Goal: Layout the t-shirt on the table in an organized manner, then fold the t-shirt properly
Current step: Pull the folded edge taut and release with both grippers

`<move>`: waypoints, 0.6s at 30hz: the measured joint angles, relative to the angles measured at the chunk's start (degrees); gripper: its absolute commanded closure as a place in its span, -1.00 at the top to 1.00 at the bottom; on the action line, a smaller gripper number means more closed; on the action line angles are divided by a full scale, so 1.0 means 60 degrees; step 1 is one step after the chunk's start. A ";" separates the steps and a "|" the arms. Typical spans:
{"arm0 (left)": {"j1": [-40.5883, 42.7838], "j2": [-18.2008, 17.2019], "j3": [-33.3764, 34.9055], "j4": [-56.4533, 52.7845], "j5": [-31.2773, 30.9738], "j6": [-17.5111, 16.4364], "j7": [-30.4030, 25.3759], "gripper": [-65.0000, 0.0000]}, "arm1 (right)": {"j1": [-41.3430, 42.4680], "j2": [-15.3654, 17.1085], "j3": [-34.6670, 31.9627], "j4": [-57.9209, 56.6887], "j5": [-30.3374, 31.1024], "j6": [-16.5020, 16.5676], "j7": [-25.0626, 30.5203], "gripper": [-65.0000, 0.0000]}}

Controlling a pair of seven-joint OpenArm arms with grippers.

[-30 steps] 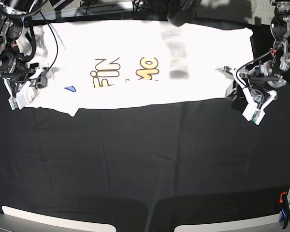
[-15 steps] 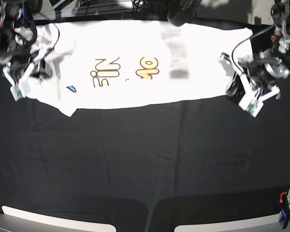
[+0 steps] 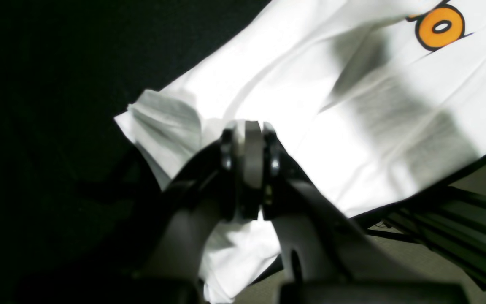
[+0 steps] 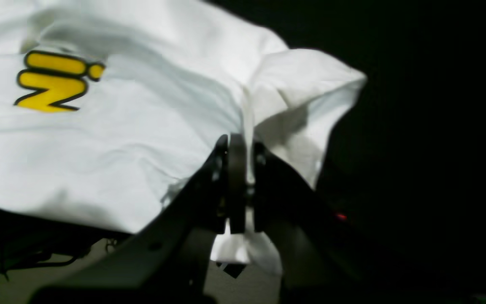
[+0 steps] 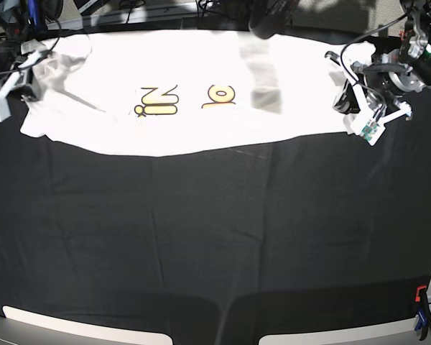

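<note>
White t-shirt (image 5: 194,100) stretches along the table's (image 5: 215,237) far edge, each end pinched by left gripper (image 3: 247,126) and right gripper (image 4: 238,141).

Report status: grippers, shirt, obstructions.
Left gripper and right gripper shut on t-shirt. Shirt stretched along table's far edge. Nothing obstructing.

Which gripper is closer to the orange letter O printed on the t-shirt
Left. The left gripper pinches the t-shirt edge on the base view's right, nearer the orange O. The right gripper grips the opposite edge, beyond the yellow letters.
</note>
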 measured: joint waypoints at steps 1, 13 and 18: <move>0.0000 0.0000 0.0000 0.0000 0.0000 0.0000 0.0106 -1.00 | 0.0000 0.0004 0.0073 0.0000 0.0000 0.0000 0.0000 -1.00; 0.0047 0.0000 0.0000 0.0007 0.0503 -0.0831 0.0812 -1.00 | 0.0000 0.0000 0.0113 0.0007 -0.1443 0.0000 -0.0248 -1.00; 0.0047 0.0004 0.0000 0.0007 0.1464 -0.0831 0.0809 -1.00 | 0.0000 0.0000 0.0113 0.0007 -0.1446 0.0000 -0.0251 -1.00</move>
